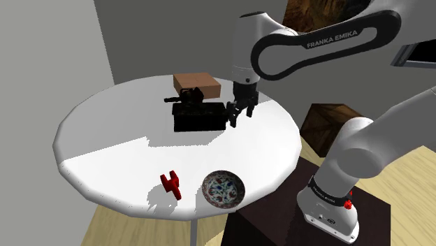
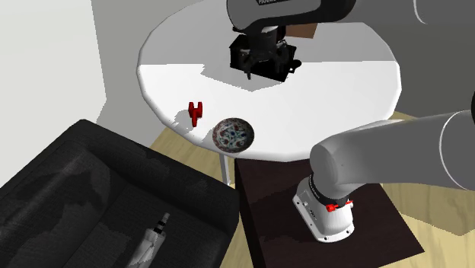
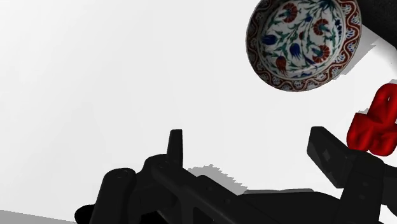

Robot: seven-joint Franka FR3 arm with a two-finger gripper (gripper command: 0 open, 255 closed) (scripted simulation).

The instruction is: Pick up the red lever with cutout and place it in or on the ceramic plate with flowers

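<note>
0 of 2 steps done. Gripper (image 1: 237, 116) released, empty, above desk (image 1: 105, 133). Red lever (image 1: 170, 184) untouched beside plate (image 1: 223, 189) near desk edge.

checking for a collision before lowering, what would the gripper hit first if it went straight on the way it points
Most likely the bare white table, close beside the black object. The open gripper points down at that object's edge, so a finger might clip it first; depth is unclear.
</note>
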